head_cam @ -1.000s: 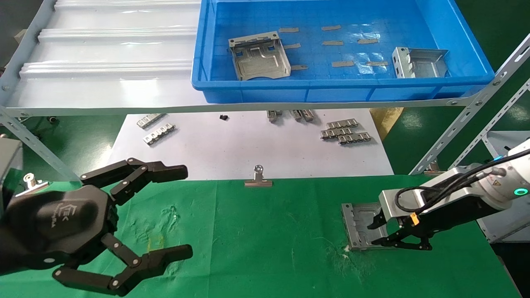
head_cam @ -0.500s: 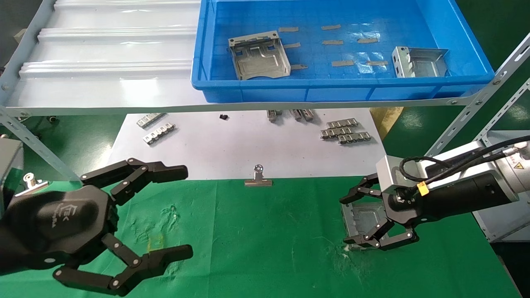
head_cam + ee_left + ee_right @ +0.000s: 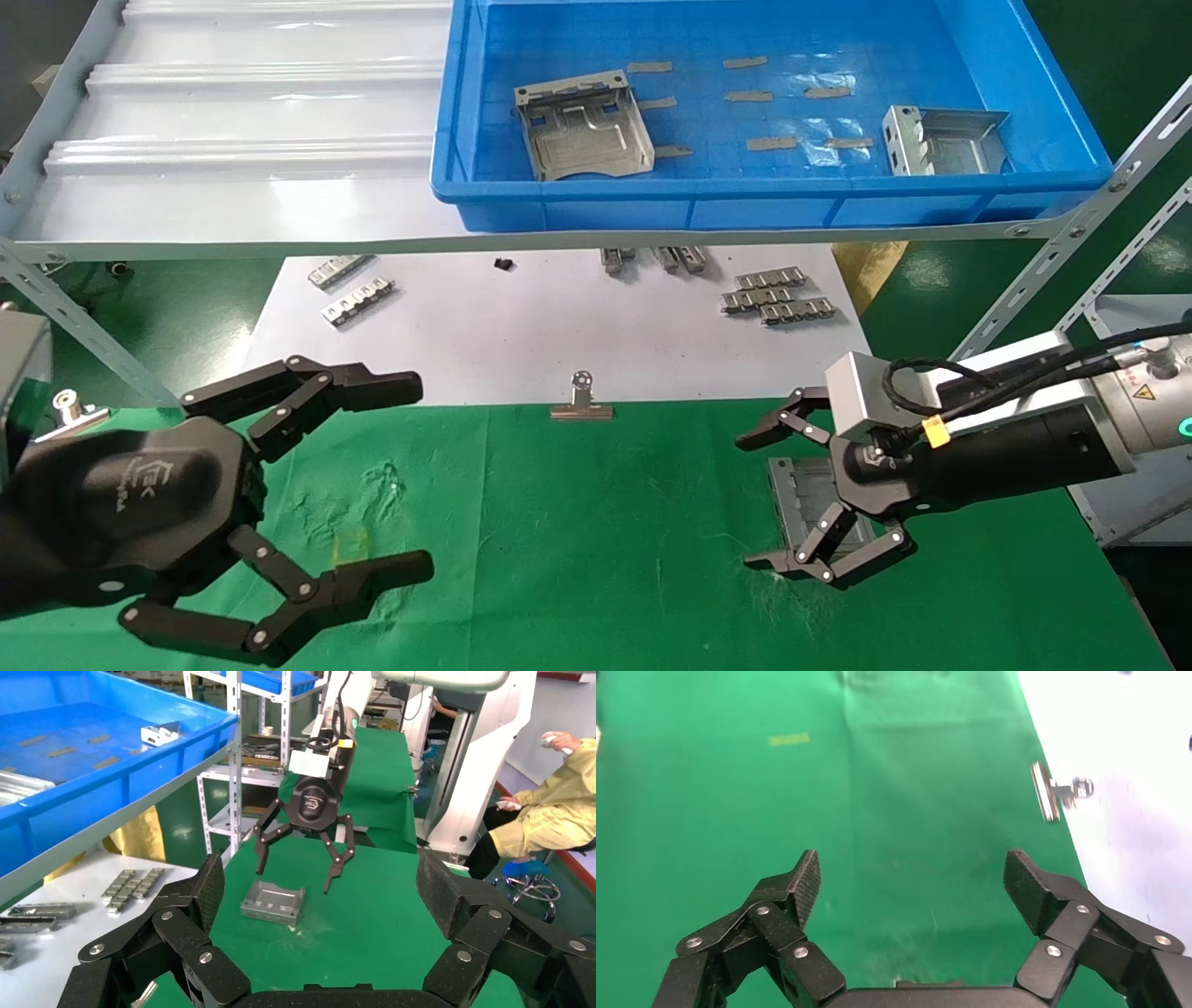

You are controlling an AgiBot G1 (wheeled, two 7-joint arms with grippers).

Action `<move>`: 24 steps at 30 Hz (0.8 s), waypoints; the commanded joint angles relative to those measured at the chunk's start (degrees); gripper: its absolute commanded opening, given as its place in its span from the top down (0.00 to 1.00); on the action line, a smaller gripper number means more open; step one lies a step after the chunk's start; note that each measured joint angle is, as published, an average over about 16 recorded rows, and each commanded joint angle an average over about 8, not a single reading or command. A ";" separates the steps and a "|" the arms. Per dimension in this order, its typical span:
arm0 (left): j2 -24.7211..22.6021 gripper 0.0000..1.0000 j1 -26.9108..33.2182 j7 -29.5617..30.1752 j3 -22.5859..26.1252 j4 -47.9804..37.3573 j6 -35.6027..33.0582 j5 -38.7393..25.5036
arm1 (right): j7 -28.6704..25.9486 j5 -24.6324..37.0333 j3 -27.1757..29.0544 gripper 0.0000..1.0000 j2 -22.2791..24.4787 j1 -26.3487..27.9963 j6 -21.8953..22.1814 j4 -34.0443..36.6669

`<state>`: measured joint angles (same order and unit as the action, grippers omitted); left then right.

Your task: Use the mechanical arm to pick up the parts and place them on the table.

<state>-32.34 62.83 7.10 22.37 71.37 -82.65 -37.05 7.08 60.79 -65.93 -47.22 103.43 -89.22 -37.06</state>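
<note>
A grey sheet-metal part (image 3: 799,499) lies flat on the green cloth table (image 3: 605,540) at the right. My right gripper (image 3: 745,501) is open and empty, hovering just above the part with a finger on each side of it, touching nothing. The left wrist view shows that gripper (image 3: 295,877) clear above the part (image 3: 273,903). The right wrist view shows its pads (image 3: 807,878) wide apart over bare cloth; the part is hidden there. Two more parts (image 3: 582,126) (image 3: 941,140) lie in the blue bin (image 3: 745,210). My left gripper (image 3: 419,473) is open and empty at the near left.
A silver binder clip (image 3: 580,401) sits at the cloth's far edge. Small toothed strips (image 3: 778,296) lie on the white sheet (image 3: 521,335). The pale ribbed shelf (image 3: 242,121) and slanted rack struts (image 3: 1052,270) stand behind. A seated person (image 3: 541,825) is beyond the table.
My right gripper opened and let go of the part, then rose and shifted a little left. The part stays on the cloth. The left arm has not moved.
</note>
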 commanded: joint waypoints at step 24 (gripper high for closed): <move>0.00 0.00 0.00 0.00 0.00 0.00 0.00 0.00 | -8.41 -8.93 23.54 0.00 5.76 -19.74 1.66 -17.22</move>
<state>-32.34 62.84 7.09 22.37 71.37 -82.65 -37.05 -1.33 51.86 -42.39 -41.47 83.68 -87.56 -54.29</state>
